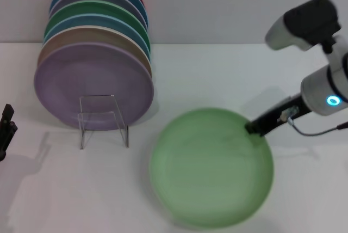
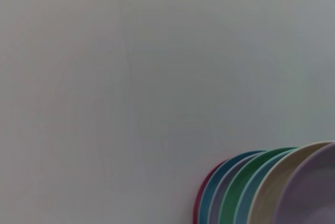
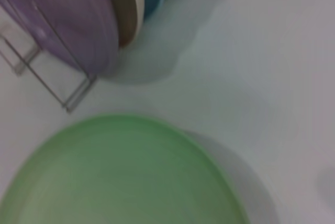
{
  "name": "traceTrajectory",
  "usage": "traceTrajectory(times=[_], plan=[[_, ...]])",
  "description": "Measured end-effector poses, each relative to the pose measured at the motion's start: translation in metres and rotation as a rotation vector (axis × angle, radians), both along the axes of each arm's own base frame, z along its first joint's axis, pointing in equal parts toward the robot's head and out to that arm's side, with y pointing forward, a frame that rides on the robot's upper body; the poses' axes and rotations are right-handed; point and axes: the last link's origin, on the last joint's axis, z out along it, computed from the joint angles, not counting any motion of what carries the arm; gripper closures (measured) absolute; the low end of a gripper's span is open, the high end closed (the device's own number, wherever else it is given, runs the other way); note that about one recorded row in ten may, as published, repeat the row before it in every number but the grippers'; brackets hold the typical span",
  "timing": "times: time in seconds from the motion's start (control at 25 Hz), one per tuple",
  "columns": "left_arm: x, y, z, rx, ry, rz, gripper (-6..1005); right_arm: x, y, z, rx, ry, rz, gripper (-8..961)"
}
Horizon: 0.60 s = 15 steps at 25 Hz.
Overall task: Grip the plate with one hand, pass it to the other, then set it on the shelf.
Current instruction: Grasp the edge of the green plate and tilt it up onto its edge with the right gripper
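Light green plate sat low centre on the white table, at about 4 o'clock from the metal wire shelf, which already carried a leaning stack of plates, lilac in front. Right gripper met the plate's rim at its 2 o'clock edge; grip looked closed on the rim, plate possibly tilted. Left gripper was parked at far 9 o'clock, finger state not discernible. Plate judged light, stiff, slick plastic; pinch the raised rim only.
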Motion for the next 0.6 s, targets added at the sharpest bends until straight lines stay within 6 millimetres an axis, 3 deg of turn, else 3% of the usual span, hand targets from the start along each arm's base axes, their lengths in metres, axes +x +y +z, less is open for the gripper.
traceTrajectory(times=[0.32, 0.44, 0.6], plan=[[0.010, -0.006, 0.001, 0.024, -0.015, -0.064, 239, -0.009, -0.021, 0.024, 0.137, 0.187, 0.226, 936], [0.014, -0.008, 0.003, 0.033, -0.023, -0.093, 239, -0.006, -0.032, 0.030, 0.185, 0.239, 0.306, 936], [0.022, -0.011, 0.006, 0.032, -0.056, -0.151, 239, 0.013, -0.048, 0.041, 0.289, 0.275, 0.374, 936]])
